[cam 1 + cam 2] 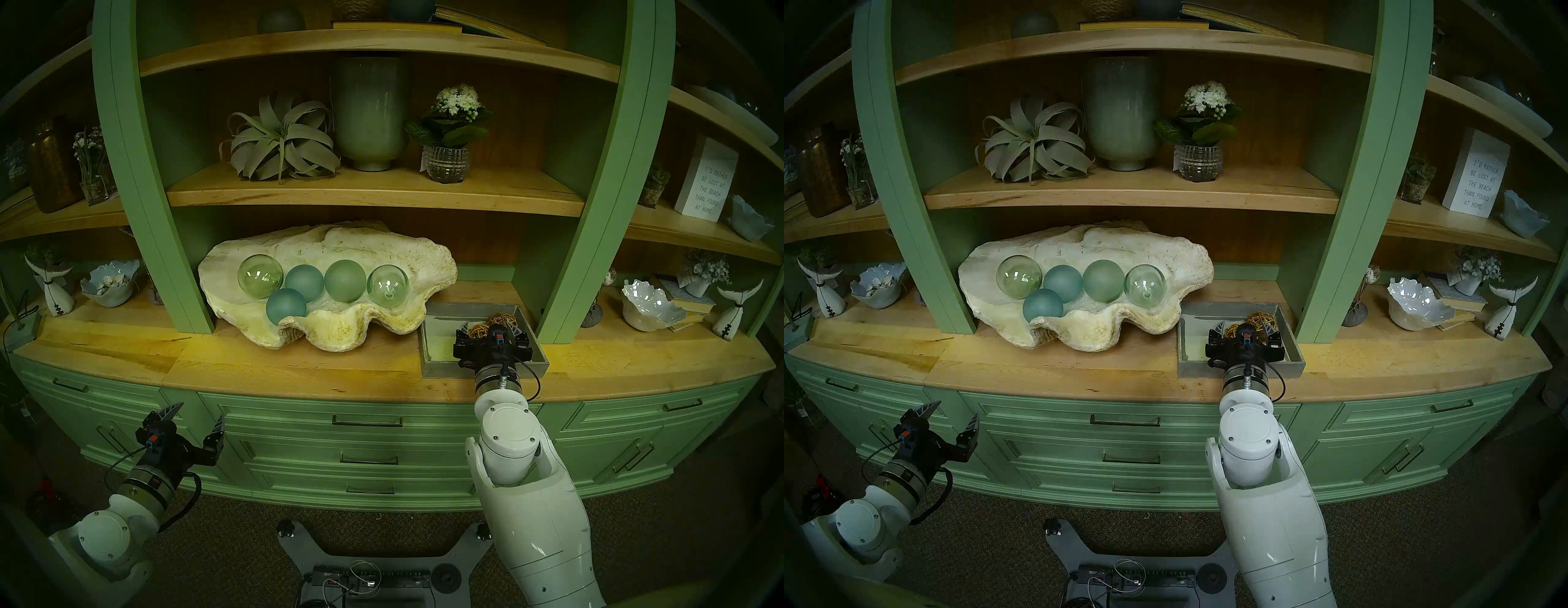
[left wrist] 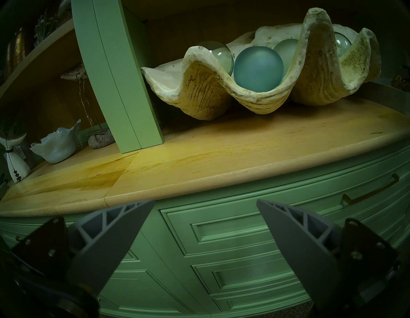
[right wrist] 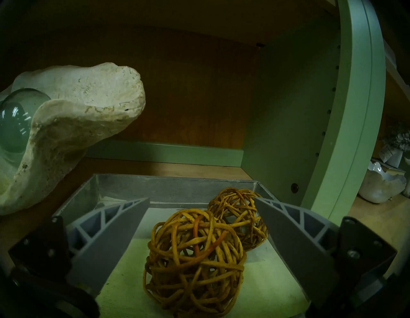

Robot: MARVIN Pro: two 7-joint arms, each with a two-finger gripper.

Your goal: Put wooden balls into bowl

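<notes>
The right gripper [image 3: 202, 201] is held over the grey tray [image 3: 177, 191], fingers spread apart with nothing clamped. The near wicker ball [image 3: 194, 259] lies directly between and slightly ahead of the fingers, resting on the tray floor; neither finger appears to touch it. The far wicker ball [image 3: 238, 216] lies just beyond the first, toward the right finger and touching or nearly touching the near ball. The two cannot be told apart from contact in this view.

To the left of the gripper, past the tray wall, stands the large clam shell [image 1: 339, 314], which serves as the bowl. It holds five glass spheres [image 1: 345, 281] and no wicker ball.

Step in hand: approach and grasp of the first ball. The task is judged to be at its start, since both balls are in the tray.

Next move: advance the gripper until the near ball is centred between the fingers, then close lightly. The lattice is likely springy and light, so excess force may deform it, and a skewed closure may push it into the far ball. After the lift, clear the tray wall and the raised shell rim before moving left.

The left gripper [image 1: 195, 418] hangs well apart, below the countertop [image 1: 297, 369] by the drawers, fingers spread and empty.
</notes>
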